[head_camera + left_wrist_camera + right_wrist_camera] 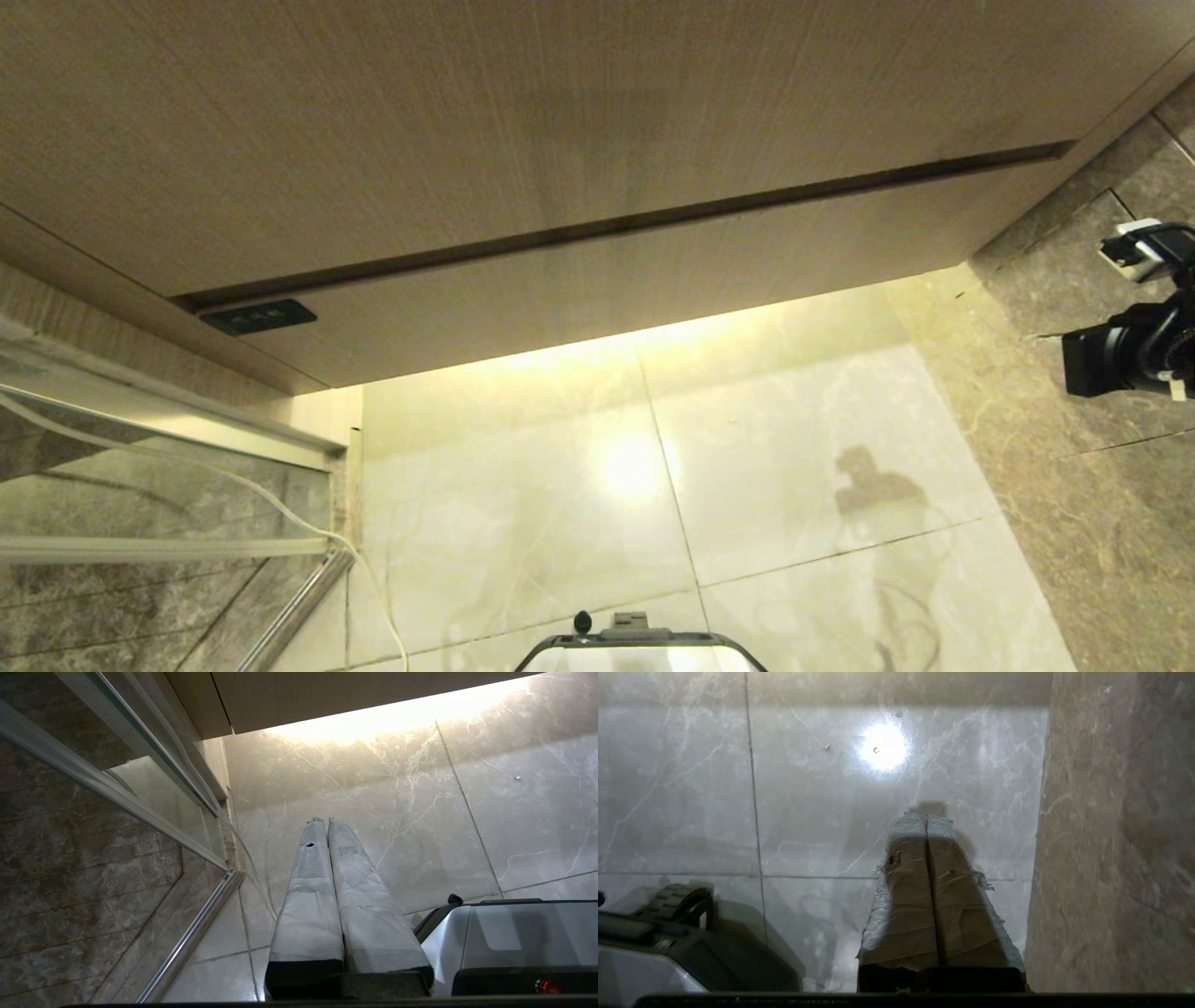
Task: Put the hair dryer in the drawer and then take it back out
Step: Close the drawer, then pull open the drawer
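Observation:
The drawer point(607, 280) is the shallow light wood-grain front below a dark gap, under the taller wood panel point(523, 112); it sits flush and closed. The hair dryer is out of view. My right gripper point(927, 816) hangs shut and empty over the pale marble floor, close beside a brown stone wall; its dark wrist point(1120, 350) shows at the right edge of the head view. My left gripper point(324, 821) is parked, shut and empty, pointing down at the floor near the glass partition.
A glass partition with a metal frame point(140, 485) and a thin whitish cable point(280, 509) stand at the left. The brown stone wall point(1102, 485) closes the right side. My base point(639, 653) shows at the bottom. A small dark plate point(259, 317) sits at the drawer's left end.

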Controlling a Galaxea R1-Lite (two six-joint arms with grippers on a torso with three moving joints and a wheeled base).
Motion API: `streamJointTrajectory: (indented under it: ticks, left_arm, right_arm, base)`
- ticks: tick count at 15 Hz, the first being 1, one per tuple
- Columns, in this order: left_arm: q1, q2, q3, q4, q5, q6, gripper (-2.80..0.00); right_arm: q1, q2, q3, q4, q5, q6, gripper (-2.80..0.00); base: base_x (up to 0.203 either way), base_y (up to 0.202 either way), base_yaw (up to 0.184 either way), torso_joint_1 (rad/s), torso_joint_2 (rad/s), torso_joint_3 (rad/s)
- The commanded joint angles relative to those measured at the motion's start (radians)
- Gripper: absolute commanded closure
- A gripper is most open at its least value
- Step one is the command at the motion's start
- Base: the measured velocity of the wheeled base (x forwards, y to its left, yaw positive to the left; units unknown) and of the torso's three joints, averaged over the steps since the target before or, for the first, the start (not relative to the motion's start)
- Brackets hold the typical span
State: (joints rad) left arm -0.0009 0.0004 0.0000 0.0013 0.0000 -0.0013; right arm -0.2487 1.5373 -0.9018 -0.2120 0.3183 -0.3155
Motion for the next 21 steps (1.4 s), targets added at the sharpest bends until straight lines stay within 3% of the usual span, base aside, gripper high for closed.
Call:
streamJointTrajectory:
  ticks: [1, 4, 7, 11, 16, 19, 21]
  left_arm:
    - [-0.001, 0.0, 0.0, 0.0, 0.0, 0.0, 0.0]
    - [-0.001, 0.0, 0.002, 0.0, 0.0, 0.0, 0.0]
    - [-0.001, 0.0, 0.001, 0.0, 0.0, 0.0, 0.0]
    - [-0.001, 0.0, 0.0, 0.0, 0.0, 0.0, 0.0]
    - [-0.001, -0.001, 0.0, 0.0, 0.0, 0.001, 0.0]
    - [-0.001, 0.0, 0.002, 0.0, 0.0, 0.0, 0.0]
    - [-0.001, 0.0, 0.0, 0.0, 0.0, 0.0, 0.0]
  right_arm:
    - [0.007, -0.142, 0.053, 0.044, -0.016, -0.001, 0.0]
    - [0.015, -0.281, 0.077, 0.141, -0.03, 0.023, 0.0]
    - [0.037, -0.384, 0.157, 0.157, -0.031, 0.079, 0.0]
    - [0.105, -0.928, 0.429, 0.135, -0.054, 0.137, 0.0]
    - [0.278, -1.464, 0.858, 0.037, -0.188, 0.202, 0.0]
    - [0.386, -1.577, 0.938, 0.084, -0.306, 0.218, 0.0]
    - [0.393, -1.577, 0.942, 0.097, -0.303, 0.236, 0.0]
  base:
    - [0.0, 0.0, 0.0, 0.0, 0.0, 0.0]
    - [0.0, 0.0, 0.0, 0.0, 0.0, 0.0]
    - [0.0, 0.0, 0.0, 0.0, 0.0, 0.0]
    - [0.0, 0.0, 0.0, 0.0, 0.0, 0.0]
    - [0.0, 0.0, 0.0, 0.0, 0.0, 0.0]
    - [0.0, 0.0, 0.0, 0.0, 0.0, 0.0]
    - [0.0, 0.0, 0.0, 0.0, 0.0, 0.0]
